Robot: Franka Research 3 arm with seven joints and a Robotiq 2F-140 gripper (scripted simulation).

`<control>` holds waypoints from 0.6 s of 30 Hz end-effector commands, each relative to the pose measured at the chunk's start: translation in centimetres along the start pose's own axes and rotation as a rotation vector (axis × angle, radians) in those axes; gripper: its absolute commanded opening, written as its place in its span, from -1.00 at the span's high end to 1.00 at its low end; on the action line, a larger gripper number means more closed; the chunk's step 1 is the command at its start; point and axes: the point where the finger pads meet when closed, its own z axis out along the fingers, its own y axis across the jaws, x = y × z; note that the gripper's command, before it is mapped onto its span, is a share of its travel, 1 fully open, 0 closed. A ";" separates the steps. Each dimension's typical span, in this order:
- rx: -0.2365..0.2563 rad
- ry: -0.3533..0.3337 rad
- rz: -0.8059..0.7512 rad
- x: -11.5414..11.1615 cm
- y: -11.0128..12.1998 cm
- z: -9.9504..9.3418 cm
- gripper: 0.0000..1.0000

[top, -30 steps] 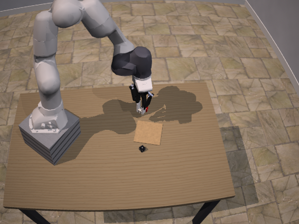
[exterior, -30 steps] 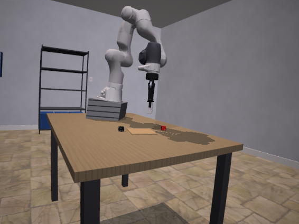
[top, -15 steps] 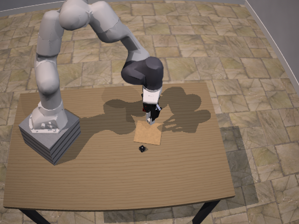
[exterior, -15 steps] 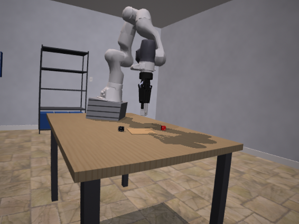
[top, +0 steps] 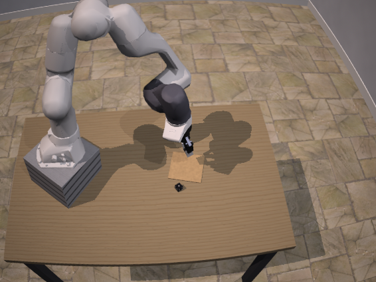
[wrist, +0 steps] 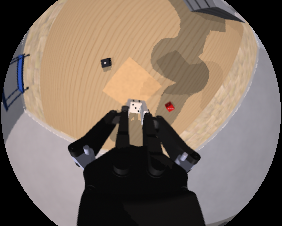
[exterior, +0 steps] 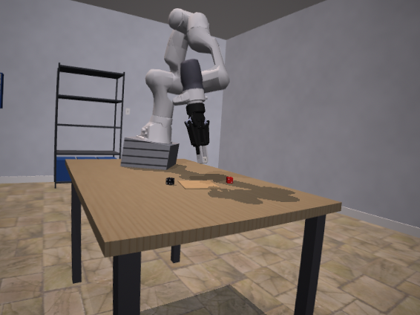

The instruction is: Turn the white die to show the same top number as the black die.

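Note:
My gripper (top: 189,153) (exterior: 203,158) (wrist: 135,104) is shut on the white die (wrist: 136,106) (exterior: 204,160) and holds it in the air, a little above the far edge of the tan mat (top: 186,173) (exterior: 194,185) (wrist: 127,81). The mat lies flat on the table with nothing on it. The black die (top: 179,187) (exterior: 170,180) (wrist: 106,63) sits on the table just off the mat's near edge. The red die (exterior: 229,180) (wrist: 170,106) sits on the table on the other side of the mat; in the top view the gripper hides it. I cannot read the dice faces.
The robot's grey base block (top: 63,173) (exterior: 148,155) stands at the table's left rear. The wooden table (top: 133,229) (exterior: 148,215) extends wide around the mat. A black shelf rack (exterior: 89,111) stands off the table by the wall.

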 end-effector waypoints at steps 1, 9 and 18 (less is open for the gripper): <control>0.024 -0.042 -0.165 -0.1 -0.7 -0.3 0.75; 0.012 -0.113 -0.165 0.2 -0.8 -0.2 0.75; 0.010 -0.200 -0.166 0.4 -0.8 -0.1 0.75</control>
